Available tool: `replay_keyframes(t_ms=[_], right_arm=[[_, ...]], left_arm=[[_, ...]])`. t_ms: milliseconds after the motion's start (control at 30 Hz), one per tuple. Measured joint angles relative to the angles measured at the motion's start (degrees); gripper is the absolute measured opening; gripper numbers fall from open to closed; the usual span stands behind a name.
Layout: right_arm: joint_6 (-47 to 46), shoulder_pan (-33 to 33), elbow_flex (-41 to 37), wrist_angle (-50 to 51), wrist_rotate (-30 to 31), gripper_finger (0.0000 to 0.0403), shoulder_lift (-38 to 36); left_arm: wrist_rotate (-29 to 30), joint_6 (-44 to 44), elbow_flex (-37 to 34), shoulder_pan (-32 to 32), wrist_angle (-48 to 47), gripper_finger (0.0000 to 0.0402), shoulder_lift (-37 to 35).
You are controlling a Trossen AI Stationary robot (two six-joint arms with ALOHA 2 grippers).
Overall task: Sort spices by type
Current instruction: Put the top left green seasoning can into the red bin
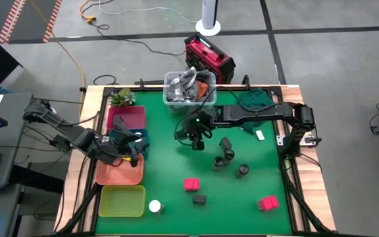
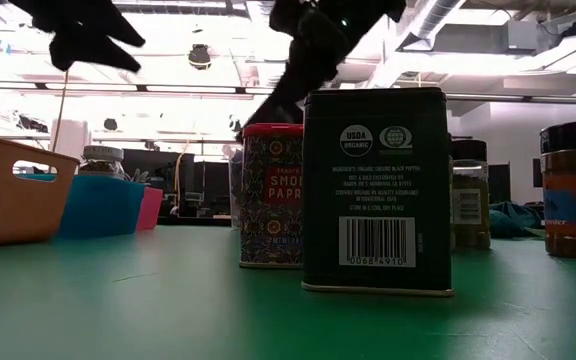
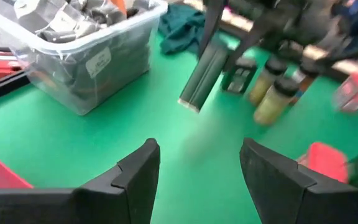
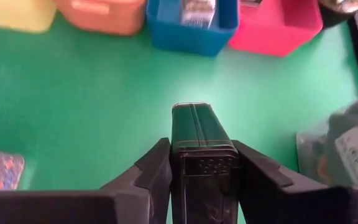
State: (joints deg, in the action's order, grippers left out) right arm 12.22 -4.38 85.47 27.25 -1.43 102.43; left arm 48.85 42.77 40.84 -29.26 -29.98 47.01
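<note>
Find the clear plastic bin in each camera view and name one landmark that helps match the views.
High view: clear plastic bin at the table's far edge, near the middle.
Low view: not to be made out.
Left wrist view: large, in the upper left corner.
Right wrist view: cut off at the right edge.
Landmark: the black box held by the right gripper, near the bin.

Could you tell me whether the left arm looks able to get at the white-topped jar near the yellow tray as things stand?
Probably yes: the left gripper is open and empty, and the white-topped jar stands alone beside the yellow tray.
</note>
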Motion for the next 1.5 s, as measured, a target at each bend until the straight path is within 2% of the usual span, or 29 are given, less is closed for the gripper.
replay_keyframes(t_ms=[133,300,433,667,933,1100,1333,1500], right_arm=[[-3.28,0.15,1.78,0.23,-0.31,0.0169,0.00],[-6.64,-0.31,3.15,0.43,-2.47,0.0172,0.00],[-7.75,-0.28,3.19,0.43,-3.17,0.0172,0.00],[-9.19,-0.16,3.19,0.39,-3.78,0.0173,0.00],[-9.41,-0.16,3.19,-0.02,-4.70,0.0173,0.00],[-9.39,-0.16,3.19,-0.09,-4.94,0.0173,0.00],[-9.34,0.24,3.19,0.13,-6.26,0.0173,0.00],[-9.13,0.23,3.19,0.38,-6.30,0.0173,0.00]], left_arm=[[-0.85,-2.94,0.00,2.38,2.51,0.0220,4.28],[-2.96,-8.42,0.00,6.10,8.61,0.0251,7.37],[-9.07,-12.50,0.00,10.48,13.07,0.0271,8.52],[-19.37,-17.88,0.00,18.46,20.78,0.0274,10.65],[-27.51,-24.54,0.00,22.77,29.73,0.0274,14.21],[-29.25,-28.39,0.00,23.65,33.95,0.0274,17.59],[-29.59,-29.10,0.00,26.40,36.21,0.0274,20.97],[-33.31,-29.96,0.00,28.35,39.22,0.0274,22.89]])
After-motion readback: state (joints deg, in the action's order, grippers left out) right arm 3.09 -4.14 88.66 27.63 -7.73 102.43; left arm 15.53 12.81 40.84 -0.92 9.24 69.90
